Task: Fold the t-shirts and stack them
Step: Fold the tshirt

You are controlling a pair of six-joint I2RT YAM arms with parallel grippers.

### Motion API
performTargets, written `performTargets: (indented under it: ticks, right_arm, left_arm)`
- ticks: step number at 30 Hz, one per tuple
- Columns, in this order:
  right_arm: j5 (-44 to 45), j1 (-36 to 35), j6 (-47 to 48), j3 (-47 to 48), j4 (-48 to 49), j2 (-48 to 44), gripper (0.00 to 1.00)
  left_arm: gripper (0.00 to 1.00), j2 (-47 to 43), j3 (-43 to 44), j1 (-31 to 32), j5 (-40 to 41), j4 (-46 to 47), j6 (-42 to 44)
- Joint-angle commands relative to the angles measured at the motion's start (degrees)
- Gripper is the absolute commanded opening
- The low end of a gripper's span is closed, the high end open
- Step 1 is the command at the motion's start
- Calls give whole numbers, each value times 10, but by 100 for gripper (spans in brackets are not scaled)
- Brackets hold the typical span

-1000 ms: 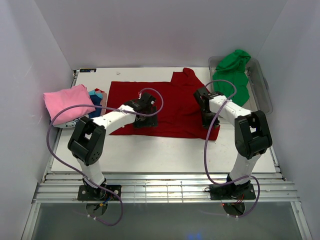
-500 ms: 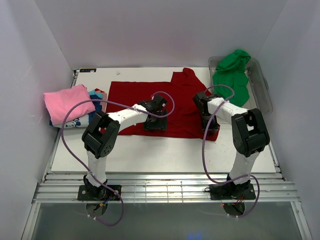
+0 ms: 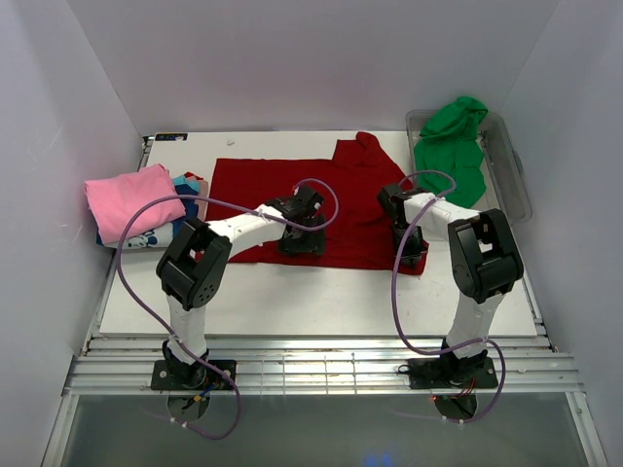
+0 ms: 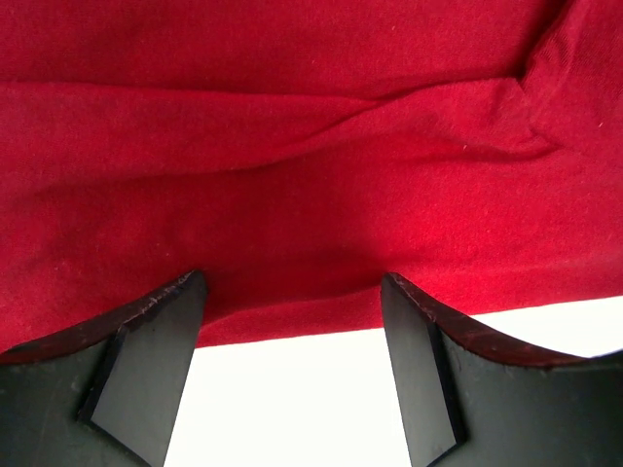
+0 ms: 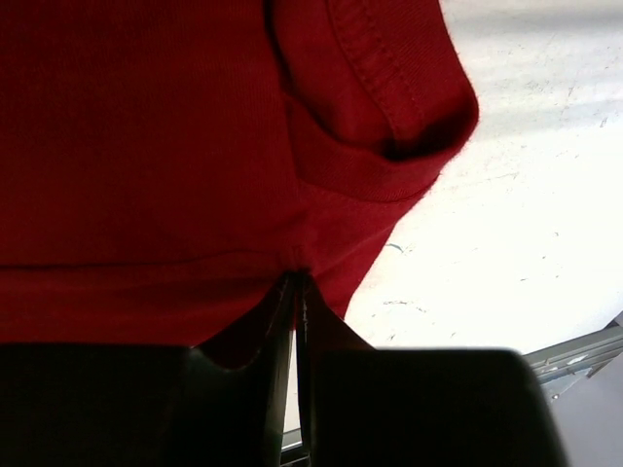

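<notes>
A red t-shirt lies spread flat across the middle of the table. My left gripper hovers open over its near hem; in the left wrist view the fingers straddle the red t-shirt edge, with bare table between them. My right gripper is at the shirt's near right corner, shut on the red t-shirt hem, which is pinched at the jaw tips. A folded pink t-shirt tops a pile at the left. A green t-shirt hangs out of the tub.
The clear plastic tub stands at the back right corner. Blue cloth and a peach edge show under the pink shirt. Bare white table runs along the front. White walls close in on the left, back and right.
My left gripper slid right along the near hem and stayed open. My right gripper moved toward the shirt's near right corner and shut on the hem.
</notes>
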State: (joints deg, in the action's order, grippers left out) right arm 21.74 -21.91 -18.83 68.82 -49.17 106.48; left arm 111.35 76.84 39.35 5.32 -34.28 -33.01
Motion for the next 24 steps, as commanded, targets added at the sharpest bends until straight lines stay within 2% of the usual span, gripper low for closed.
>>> performTargets:
  ticks: [1, 16, 22, 23, 24]
  right_arm:
    - [25, 13, 5, 5, -3, -9, 8]
    - [48, 50, 37, 32, -8, 9, 8]
    - [22, 54, 37, 39, -5, -28, 8]
    - [7, 54, 38, 40, -4, -35, 10]
    - [-9, 54, 39, 41, -3, -40, 19]
  left_arm:
    - [83, -25, -31, 0, -5, -9, -2]
    - [83, -69, -106, 1, -4, 0, -12]
    - [83, -79, -114, 1, -6, 1, -11]
    - [83, -78, -113, 2, -6, 1, -11]
    - [83, -77, -112, 2, -7, 1, -11]
